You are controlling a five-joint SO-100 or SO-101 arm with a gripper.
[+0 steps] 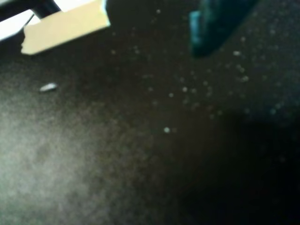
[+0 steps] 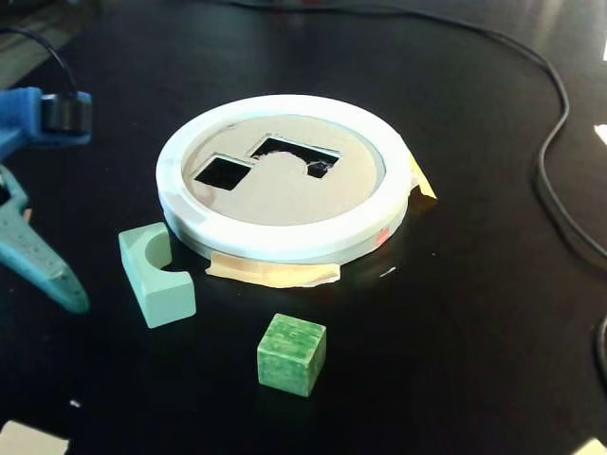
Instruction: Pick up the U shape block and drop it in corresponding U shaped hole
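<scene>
Mint U shape block (image 2: pixel 156 275) flat on table, notch twd disc — U shaped hole (image 2: pixel 295 156) open, empty.

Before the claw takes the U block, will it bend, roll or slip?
The U block looks solid with thick walls, so it probably stays stiff. Its faces are flat and it lies flat on the table, so rolling seems unlikely. The surface looks matte, so it is likely not very slippery, though a pinch across the curved notch might shift.
</scene>
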